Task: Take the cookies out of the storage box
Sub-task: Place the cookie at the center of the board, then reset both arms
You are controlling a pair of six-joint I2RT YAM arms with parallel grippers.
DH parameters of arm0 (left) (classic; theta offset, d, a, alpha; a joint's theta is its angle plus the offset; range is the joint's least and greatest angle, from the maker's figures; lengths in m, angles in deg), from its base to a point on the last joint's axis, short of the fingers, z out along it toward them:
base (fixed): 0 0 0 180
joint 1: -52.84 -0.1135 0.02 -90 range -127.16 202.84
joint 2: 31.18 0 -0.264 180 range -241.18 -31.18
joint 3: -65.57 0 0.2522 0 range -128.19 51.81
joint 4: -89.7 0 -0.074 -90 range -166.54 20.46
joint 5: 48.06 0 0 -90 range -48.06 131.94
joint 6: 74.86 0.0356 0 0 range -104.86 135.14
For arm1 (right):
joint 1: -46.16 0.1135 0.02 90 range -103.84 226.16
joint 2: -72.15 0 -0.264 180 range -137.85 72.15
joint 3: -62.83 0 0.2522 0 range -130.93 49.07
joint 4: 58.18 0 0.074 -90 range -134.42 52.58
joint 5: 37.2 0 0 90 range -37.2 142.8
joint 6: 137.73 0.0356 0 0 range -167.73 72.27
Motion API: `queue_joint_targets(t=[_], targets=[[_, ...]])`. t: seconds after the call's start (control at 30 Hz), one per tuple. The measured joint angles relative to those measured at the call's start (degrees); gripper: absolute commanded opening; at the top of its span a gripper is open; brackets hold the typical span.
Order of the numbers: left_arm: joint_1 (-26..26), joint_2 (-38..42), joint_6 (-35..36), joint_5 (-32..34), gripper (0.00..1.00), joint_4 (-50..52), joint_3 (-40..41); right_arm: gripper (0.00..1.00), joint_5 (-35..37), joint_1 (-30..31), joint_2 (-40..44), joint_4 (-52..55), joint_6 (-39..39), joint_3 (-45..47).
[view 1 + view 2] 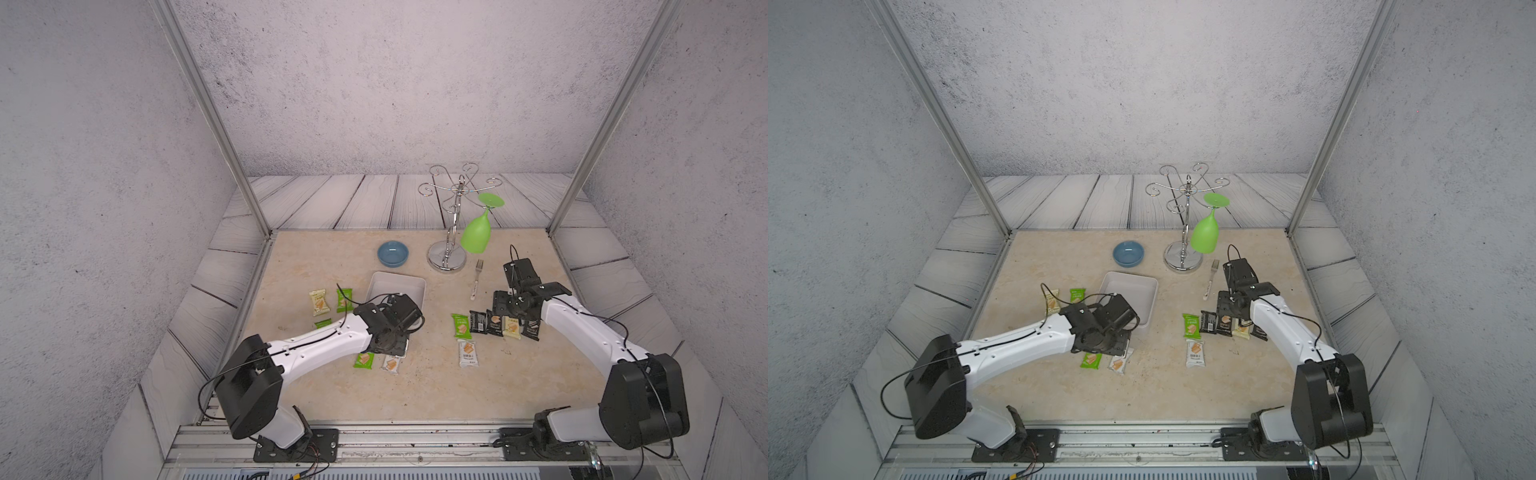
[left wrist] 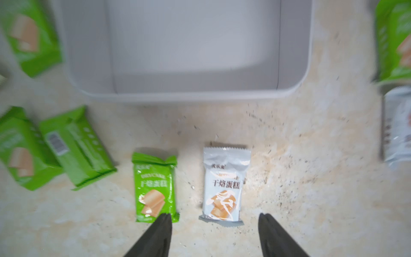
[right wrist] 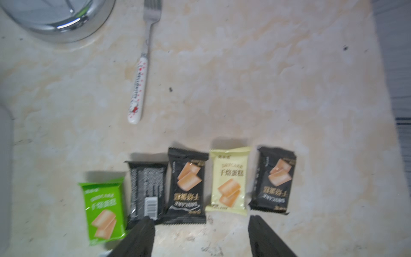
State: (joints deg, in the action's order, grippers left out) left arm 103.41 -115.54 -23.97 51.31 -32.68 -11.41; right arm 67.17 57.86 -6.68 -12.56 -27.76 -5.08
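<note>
Beside the storage box, the left gripper stands spread and empty near a white packet; the right gripper, also spread, hovers over a row of cookies. The box looks empty; I judge only withdrawing remains.

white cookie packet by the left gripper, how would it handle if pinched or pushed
The white cookie packet looks glossy, so it may slip in a grip. Lying flat, it would probably slide rather than roll. Its crimped film likely crumples easily.
</note>
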Motion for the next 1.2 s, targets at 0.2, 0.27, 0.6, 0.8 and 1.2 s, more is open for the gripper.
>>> queue_joint_targets(t=[0.2, 0.27, 0.6, 0.8, 1.2], targets=[[-19.1, 6.4, 7.9, 4.9, 0.71, -2.6, 0.0, 0.72, 5.6, -5.7, -1.2, -18.4, -8.2, 9.0], [-26.0, 7.2, 12.0, 6.4, 0.73, -6.6, 1.6, 0.72, 5.7, -7.9, -3.5, -23.6, -9.0, 9.9], [-50.1, 3.5, 26.0, 6.7, 0.75, -32.7, 16.3, 0.75, 3.7, -10.4, -8.7, -51.1, -11.2, 19.4], [-51.7, 0.9, 29.3, 5.9, 0.77, -54.6, 27.9, 0.99, 0.6, -10.4, -9.8, -69.6, -13.1, 30.2], [-50.7, -4.0, 33.7, 2.7, 0.98, -84.5, 39.4, 0.99, -1.2, -10.3, -9.3, -74.0, -14.5, 28.6]])
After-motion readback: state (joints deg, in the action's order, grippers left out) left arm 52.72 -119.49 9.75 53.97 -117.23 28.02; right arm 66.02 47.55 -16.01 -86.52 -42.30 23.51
